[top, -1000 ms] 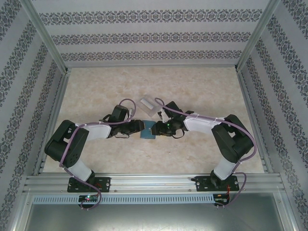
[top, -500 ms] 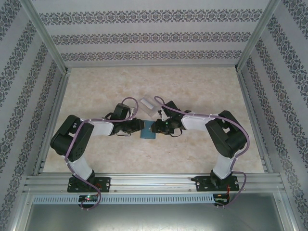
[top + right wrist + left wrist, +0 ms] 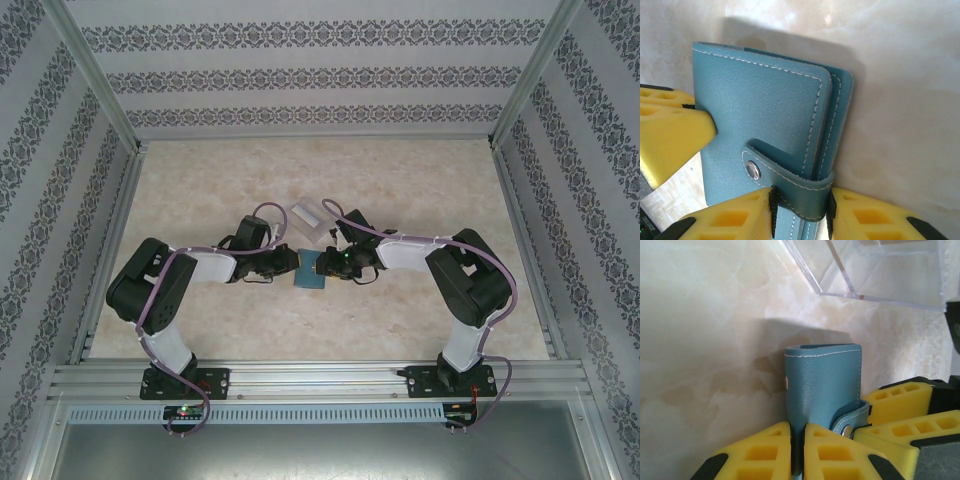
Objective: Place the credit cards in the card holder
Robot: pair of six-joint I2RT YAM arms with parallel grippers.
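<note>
The wallet (image 3: 310, 268) is mid-counter (image 3: 400, 180), near the clear stand (image 3: 880, 270), snapped shut. Its long axis runs roughly away from the bases, strap toward the right arm. The left pincer (image 3: 797, 450) pinches one edge and the right pincer (image 3: 800, 215) the strap end; opposed pulls could twist it out of that narrow right hold.

The card holder (image 3: 760, 115) is blue-green with white stitches and a shiny silver snap (image 3: 753, 171). The fingers (image 3: 775, 437) are yellow. The table (image 3: 200, 190) is creamy with cloudy swirls. The walls (image 3: 300, 75) have grey flowery stripes.
</note>
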